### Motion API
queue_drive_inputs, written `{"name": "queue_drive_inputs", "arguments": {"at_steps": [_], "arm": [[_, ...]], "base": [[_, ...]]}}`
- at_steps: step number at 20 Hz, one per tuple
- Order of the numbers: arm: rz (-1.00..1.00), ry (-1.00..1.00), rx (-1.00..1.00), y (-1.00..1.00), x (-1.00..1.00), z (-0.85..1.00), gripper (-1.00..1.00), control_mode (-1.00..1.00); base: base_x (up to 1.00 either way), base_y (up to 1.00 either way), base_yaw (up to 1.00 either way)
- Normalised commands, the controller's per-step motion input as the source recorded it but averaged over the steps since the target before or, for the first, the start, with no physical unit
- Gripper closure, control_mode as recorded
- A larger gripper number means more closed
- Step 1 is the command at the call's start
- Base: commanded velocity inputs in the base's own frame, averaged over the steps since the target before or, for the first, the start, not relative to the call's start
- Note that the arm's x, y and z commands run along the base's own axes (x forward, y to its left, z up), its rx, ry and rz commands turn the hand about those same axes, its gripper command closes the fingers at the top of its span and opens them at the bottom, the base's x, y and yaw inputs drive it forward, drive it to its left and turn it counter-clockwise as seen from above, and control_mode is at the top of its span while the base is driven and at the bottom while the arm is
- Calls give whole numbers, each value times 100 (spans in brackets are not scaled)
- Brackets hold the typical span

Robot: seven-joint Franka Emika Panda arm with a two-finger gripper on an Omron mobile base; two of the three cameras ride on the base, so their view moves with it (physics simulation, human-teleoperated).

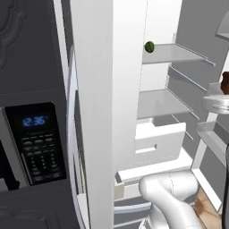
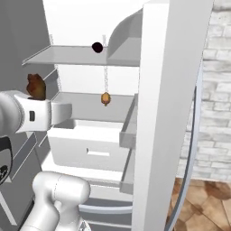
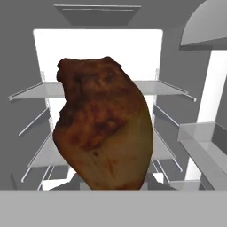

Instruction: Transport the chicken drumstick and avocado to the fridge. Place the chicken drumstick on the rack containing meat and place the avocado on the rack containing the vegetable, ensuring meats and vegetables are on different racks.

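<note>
Drumstick: the drumstick (image 3: 103,126) is clamped in the gripper (image 2: 38,97), fat end up; in the hand view it looms in front of the open fridge interior, and its brown top shows above the hand in the right base view (image 2: 36,86) and at the right edge of the left base view (image 1: 225,83).
Gripper: clenched on the drumstick; the fingertips themselves are hidden behind the meat and the hand.
Gripper place: held in front of the open fridge (image 1: 103,112), outside the shelves, about level with the lower shelf (image 2: 90,108) in the right base view.
Fridge: doors open, white inside, with a dark grey microwave with a blue-digit panel (image 1: 35,120) to its left.
Upper shelf: the upper shelf (image 2: 67,55) carries a small dark round thing, the eggplant (image 2: 97,47), near its back; in the left base view a small green round thing, the avocado (image 1: 149,46), sits at the left end of the same shelf (image 1: 174,53).
Lower shelf: a small orange-brown meat lump (image 2: 105,98) lies on it toward the back, well apart from the drumstick.
Drawer: a white drawer (image 2: 85,144) sits just under the lower shelf, pulled slightly forward.
Arm: the white arm (image 2: 58,198) rises from the bottom of both base views toward the fridge.
Surroundings: a pale brick wall (image 2: 216,90) and a brown tile floor (image 2: 203,203) lie to the right of the fridge.
</note>
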Motion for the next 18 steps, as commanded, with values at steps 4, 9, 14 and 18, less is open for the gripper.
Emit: {"name": "queue_drive_inputs", "arguments": {"at_steps": [4, 9, 14, 18], "arm": [[0, 0, 0, 0, 0, 0, 100, 100], [0, 0, 0, 0, 0, 0, 100, 100], [1, 0, -2, 1, 9, -7, 100, -100], [0, 0, -17, 13, 67, -53, 100, -100]], "base": [[54, 0, 9], [44, 0, 13], [40, 0, 7], [0, 0, 0]]}}
